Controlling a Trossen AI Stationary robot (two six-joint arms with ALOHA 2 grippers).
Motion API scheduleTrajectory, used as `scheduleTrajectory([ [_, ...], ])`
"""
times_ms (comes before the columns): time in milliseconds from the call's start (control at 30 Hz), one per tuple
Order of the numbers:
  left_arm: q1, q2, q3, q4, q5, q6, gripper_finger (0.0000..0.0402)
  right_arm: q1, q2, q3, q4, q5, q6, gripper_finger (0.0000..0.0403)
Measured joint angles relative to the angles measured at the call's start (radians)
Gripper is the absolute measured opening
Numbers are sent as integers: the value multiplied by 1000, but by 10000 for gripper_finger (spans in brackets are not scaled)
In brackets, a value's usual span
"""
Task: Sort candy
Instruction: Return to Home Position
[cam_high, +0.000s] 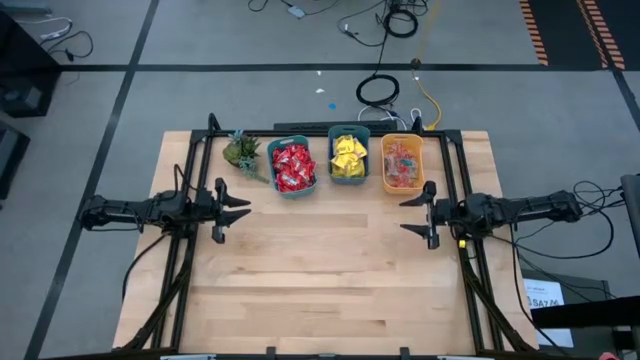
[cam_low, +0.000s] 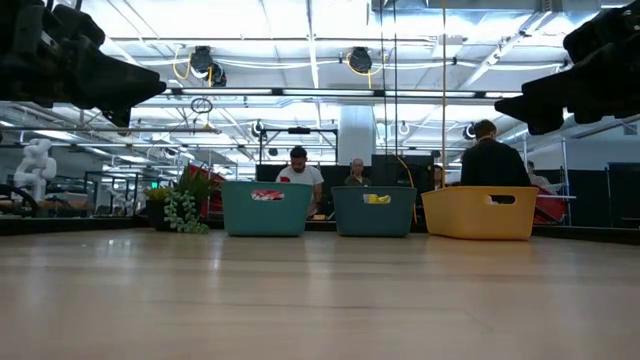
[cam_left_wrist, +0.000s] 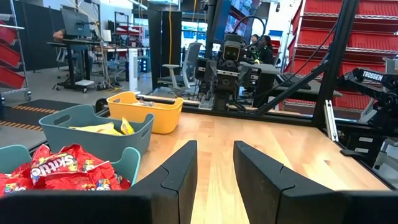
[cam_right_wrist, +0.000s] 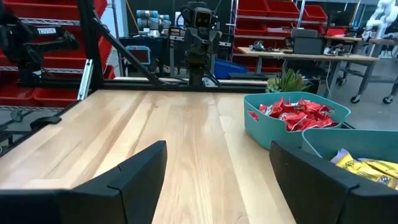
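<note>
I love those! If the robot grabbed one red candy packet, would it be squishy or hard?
Probably squishy and crinkly: the red packets lie bent and heaped in their teal bin. Likely light, being small. Their glossy wrappers might slip in the left gripper or right gripper, both open now.

On the pale wooden table (cam_high: 320, 270), at twelve o'clock, red Skittles packets (cam_high: 293, 166) fill a teal bin (cam_high: 294, 192), yellow packets (cam_high: 348, 158) a second teal bin (cam_high: 349, 129), orange-pink sweets (cam_high: 402, 168) a yellow bin (cam_high: 402, 137); green plant (cam_high: 241, 151) at eleven.

Two teal bins (cam_high: 270, 168), one yellow bin (cam_high: 421, 165), one green plant (cam_high: 241, 151), two hands (left hand (cam_high: 240, 205), right hand (cam_high: 405, 215))
</note>
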Motion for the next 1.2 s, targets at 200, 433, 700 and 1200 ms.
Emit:
scheduleTrajectory([
  [200, 0, 0, 0, 0, 0, 0, 114, 0, 0, 0, 0, -1, 0, 279],
  [433, 0, 0, 0, 0, 1, 0, 114, 0, 0, 0, 0, -2, 1, 279],
  [700, 0, 0, 0, 0, 4, -8, 114, 0, 0, 0, 0, -3, 1, 279],
  [1200, 0, 0, 0, 13, -150, -7, 114, 0, 0, 0, 1, -3, 1, 279],
])
